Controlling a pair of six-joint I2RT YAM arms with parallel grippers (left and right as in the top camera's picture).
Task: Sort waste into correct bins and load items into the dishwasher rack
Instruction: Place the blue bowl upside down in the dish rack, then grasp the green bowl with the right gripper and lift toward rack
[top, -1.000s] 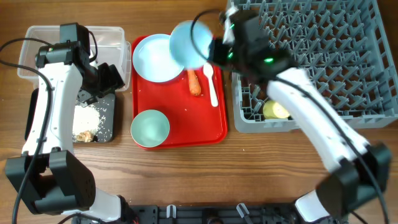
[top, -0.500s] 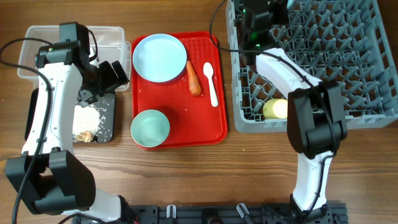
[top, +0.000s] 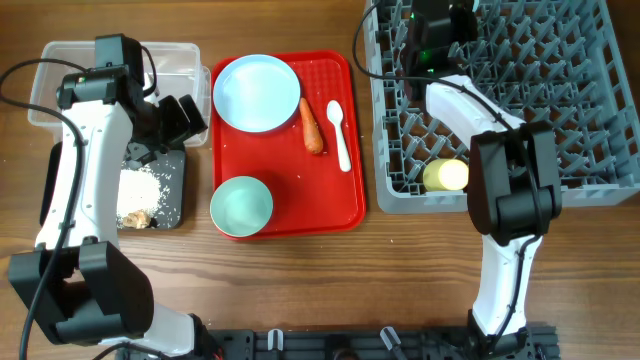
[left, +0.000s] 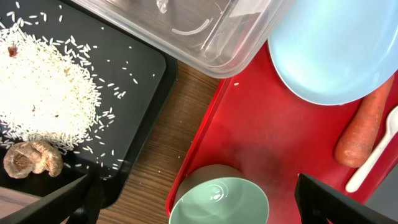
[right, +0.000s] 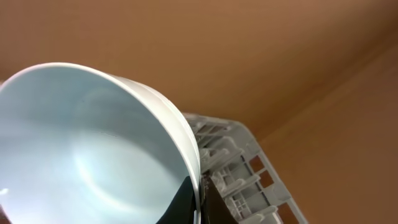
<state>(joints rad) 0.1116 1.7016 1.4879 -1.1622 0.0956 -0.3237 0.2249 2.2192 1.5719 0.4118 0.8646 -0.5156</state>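
Right pincer (right: 198, 204) pinches one light blue bowl (right: 93, 155), hidden overhead; left pincer (left: 199, 200) is spread, with one pale green bowl (left: 221, 204) partly cropped.

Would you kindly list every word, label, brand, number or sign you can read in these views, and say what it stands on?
No readable text: no word, label, brand or number shows in any view.
The red tray, light blue plate, clear tub, black tray and dishwasher rack are plain.
The light blue bowl in the right wrist view is unmarked where visible.
Small green lights glow over the rack but form no character.
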